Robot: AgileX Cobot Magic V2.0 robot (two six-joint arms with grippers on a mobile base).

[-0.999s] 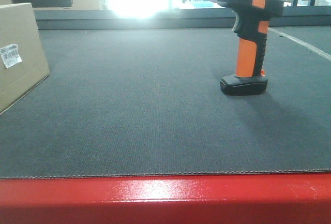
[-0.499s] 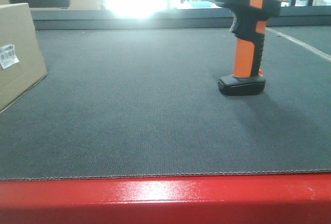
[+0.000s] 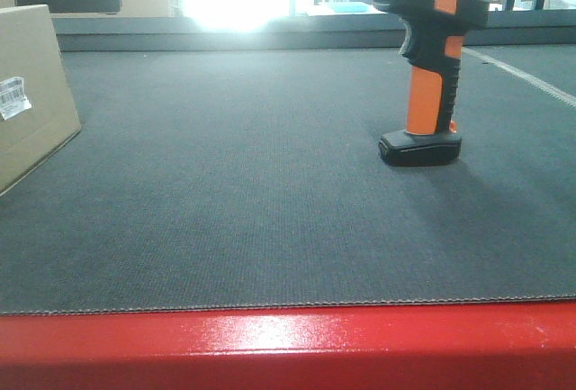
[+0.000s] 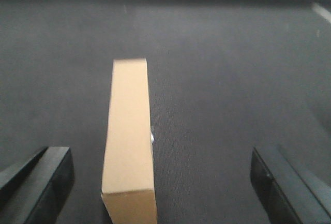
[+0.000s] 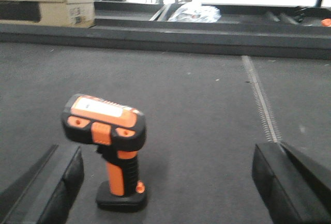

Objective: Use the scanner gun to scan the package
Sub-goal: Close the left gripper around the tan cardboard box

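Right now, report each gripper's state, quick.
Left gripper: jaws open, holding nothing; the package sits between them.
Right gripper: jaws open, holding nothing; the scanner gun stands between them.

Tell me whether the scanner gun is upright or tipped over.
Upright: the scanner gun stands on its flat foot, handle rising vertically.

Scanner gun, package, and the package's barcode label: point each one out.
scanner gun (image 3: 427, 102): front view, on the orange handle.
package (image 3: 45, 111): front view, on its bare brown side.
barcode label (image 3: 13, 97): front view, middle of the white sticker.
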